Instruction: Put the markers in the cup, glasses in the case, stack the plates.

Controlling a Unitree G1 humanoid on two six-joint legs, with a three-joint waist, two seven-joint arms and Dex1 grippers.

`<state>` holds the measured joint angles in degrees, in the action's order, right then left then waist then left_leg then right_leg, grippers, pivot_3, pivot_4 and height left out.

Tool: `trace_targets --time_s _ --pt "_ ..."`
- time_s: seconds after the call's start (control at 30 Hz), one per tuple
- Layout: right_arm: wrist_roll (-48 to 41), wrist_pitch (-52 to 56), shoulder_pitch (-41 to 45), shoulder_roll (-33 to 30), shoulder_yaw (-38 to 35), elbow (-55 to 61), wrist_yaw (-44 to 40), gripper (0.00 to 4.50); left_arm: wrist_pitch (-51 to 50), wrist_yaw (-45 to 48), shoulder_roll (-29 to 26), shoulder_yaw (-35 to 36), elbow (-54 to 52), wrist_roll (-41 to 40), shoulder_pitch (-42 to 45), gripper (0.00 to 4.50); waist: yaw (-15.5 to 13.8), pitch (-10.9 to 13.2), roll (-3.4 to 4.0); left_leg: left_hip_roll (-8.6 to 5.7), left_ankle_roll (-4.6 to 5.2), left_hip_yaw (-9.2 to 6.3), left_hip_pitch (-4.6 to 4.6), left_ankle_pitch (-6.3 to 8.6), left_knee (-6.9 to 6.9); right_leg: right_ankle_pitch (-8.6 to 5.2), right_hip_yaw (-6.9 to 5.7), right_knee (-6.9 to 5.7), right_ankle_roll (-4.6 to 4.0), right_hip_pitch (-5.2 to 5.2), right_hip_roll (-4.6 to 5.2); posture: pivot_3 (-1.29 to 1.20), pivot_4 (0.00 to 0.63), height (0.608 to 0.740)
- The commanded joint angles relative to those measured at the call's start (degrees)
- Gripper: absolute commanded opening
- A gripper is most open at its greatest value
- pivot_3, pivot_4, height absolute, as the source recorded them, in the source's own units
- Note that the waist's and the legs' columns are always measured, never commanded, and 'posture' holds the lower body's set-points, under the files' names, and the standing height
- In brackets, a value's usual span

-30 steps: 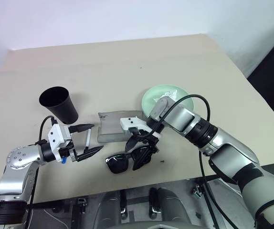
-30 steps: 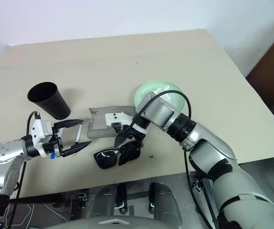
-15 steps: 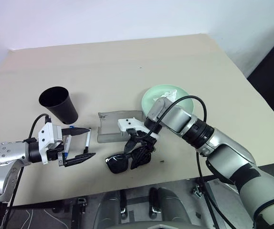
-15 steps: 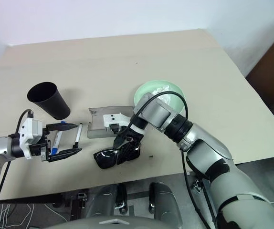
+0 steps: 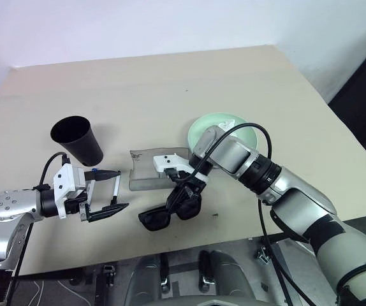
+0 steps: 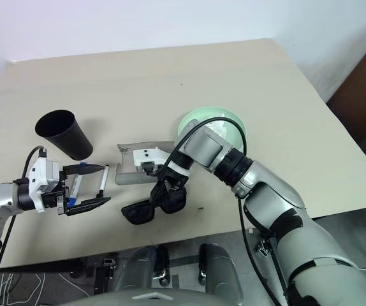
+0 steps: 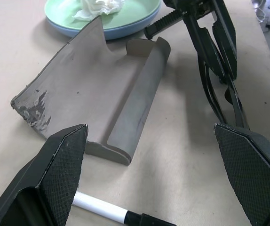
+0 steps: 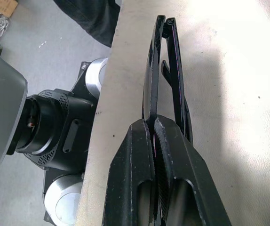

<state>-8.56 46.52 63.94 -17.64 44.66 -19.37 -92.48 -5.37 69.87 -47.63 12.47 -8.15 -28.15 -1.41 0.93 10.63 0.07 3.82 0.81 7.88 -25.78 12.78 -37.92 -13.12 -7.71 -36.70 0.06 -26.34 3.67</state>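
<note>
A: Since a second ago the right gripper [image 5: 182,199] has gone from spread to pinched shut on the sunglasses [image 5: 164,215], which sit at the table's [image 5: 170,89] near edge, just in front of the case [image 5: 151,171].

B: And the rest?

A: Plates [image 5: 224,131] look stacked — green on blue, a tissue [image 7: 99,6] on top. Both markers [image 5: 103,190] lie on the table between the wide-spread fingers of the left gripper [image 5: 109,190], near the cup [image 5: 78,140]. So glasses and markers remain.

B: Anything one camera adds?

A: The right wrist shows the fingers [image 8: 172,160] clamped on the folded frame — the left wrist shows the case lying open and the blue plate's rim.
</note>
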Motion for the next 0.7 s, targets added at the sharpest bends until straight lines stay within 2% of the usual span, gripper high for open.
trace_targets --time_s 0.03,0.2,0.37,0.53,0.7 --pt "-4.5 2.3 3.5 -2.0 -1.8 3.1 0.0 0.02 0.9 0.0 -0.1 1.3 -0.9 -0.4 0.0 4.50 -0.1 0.0 0.00 0.00 0.00 0.00 -0.01 0.00 0.00 0.00 0.00 0.00 0.00 0.00 0.01 0.00 0.150 0.740" --pt "-12.2 6.6 9.2 -2.5 -9.4 1.1 0.0 0.02 1.3 -0.5 -0.1 2.7 -0.4 -0.4 -1.1 4.50 0.2 0.0 0.01 -0.01 0.00 0.01 -0.15 0.00 0.01 0.05 0.02 0.01 0.07 -0.08 0.04 0.00 0.150 0.740" --pt "-11.9 5.6 14.7 0.5 -16.0 -9.6 1.1 0.02 2.1 -1.0 0.2 3.5 0.4 -0.2 -1.9 4.50 0.1 0.0 0.00 -0.01 -0.04 0.04 -0.42 -0.04 -0.01 0.07 0.03 -0.26 0.09 -0.29 0.01 0.00 0.150 0.740" --pt "-7.2 -3.6 19.3 5.0 -19.1 -25.6 4.3 0.02 2.5 -2.0 0.5 4.9 0.5 -0.1 -3.5 4.50 0.2 0.0 0.00 -0.01 -0.04 0.08 -0.43 -0.05 -0.07 0.07 0.03 -0.28 0.10 -0.28 0.01 0.00 0.150 0.740" --pt "-2.5 -12.1 19.8 9.0 -19.7 -35.3 6.1 0.02 2.9 -2.5 0.3 5.8 0.4 -0.1 -4.6 4.50 0.2 0.0 0.00 -0.01 0.05 0.12 -0.57 -0.12 -0.07 0.07 0.03 -0.31 0.11 -0.38 -0.01 0.00 0.150 0.740"
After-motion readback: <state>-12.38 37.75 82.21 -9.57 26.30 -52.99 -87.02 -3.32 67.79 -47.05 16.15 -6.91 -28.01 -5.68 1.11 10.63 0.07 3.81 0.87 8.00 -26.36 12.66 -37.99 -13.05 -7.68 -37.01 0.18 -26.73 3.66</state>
